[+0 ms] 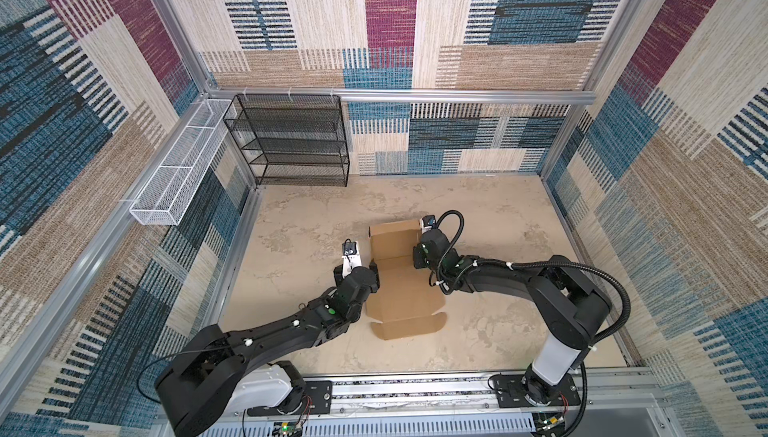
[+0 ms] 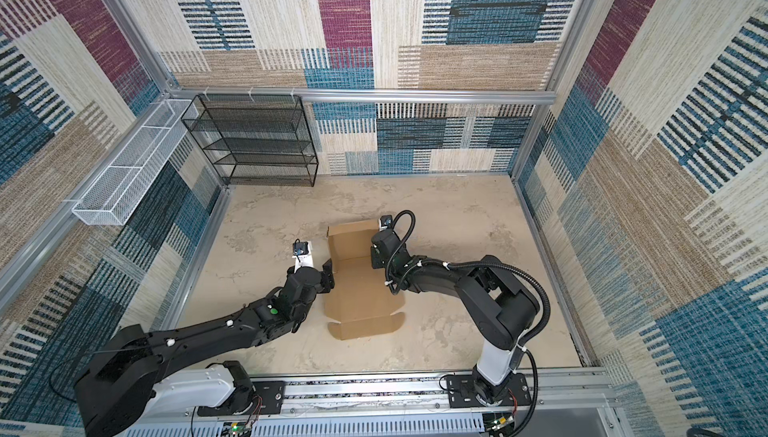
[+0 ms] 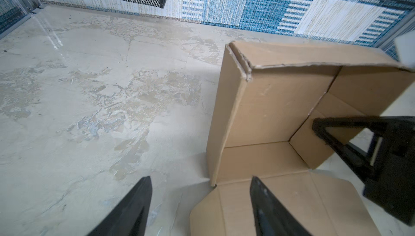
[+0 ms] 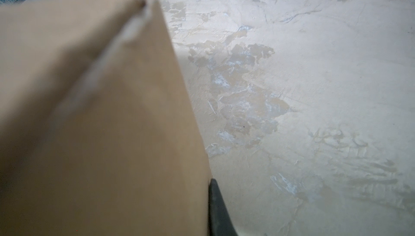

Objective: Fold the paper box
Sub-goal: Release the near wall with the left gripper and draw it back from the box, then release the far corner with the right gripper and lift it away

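A pale, mottled table [image 1: 498, 248] with a stone-like pattern of beige and grey patches is being seen in both top views [image 2: 457, 248] and in both wrist views [image 3: 89, 89] [image 4: 314, 89]. Only one thing is clearly being carried by it: a paper box [image 1: 405, 293] of plain brown cardboard, near the middle [image 2: 357, 297]. The box's wide middle panel is being held flat on the surface, and a front flap with rounded corners is being kept flat beside it on the near side. At the far end, walls are being held upright off the table [image 3: 269, 102], and one of them is being shown blurred and close in the right wrist view [image 4: 101, 133].
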Tool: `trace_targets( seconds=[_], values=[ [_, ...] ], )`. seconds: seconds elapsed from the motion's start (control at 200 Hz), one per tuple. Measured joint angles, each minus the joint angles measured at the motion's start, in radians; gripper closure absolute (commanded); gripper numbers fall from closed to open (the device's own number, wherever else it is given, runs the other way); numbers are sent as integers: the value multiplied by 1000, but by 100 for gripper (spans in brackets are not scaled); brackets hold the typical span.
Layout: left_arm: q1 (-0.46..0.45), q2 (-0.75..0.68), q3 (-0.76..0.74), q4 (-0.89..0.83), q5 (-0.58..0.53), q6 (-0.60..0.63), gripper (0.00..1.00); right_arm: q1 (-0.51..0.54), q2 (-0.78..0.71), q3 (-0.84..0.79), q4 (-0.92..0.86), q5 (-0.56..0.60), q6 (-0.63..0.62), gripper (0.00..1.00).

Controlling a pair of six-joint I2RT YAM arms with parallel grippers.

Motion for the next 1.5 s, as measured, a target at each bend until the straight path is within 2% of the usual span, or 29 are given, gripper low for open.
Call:
trace_targets(
  seconds=[0.195,0.396,0.686,1.132,1.497],
  values=[
    [0,-136,-19,-56,-9,-3,27,-3,-13,49,-69,-2,0,91],
    [0,-252,-40,-108,-53,5,26,-23,-39,138,-204,-55,0,91],
    [0,-340,-53,-176,-82,9,26,-37,-31,313,-453,-139,-1,91],
    [2,-496,-51,-329,-112,27,26,-136,113,436,-732,-333,-1,91],
    [2,-515,-31,-404,-113,26,26,-201,251,595,-893,-415,-34,87]
  ],
)
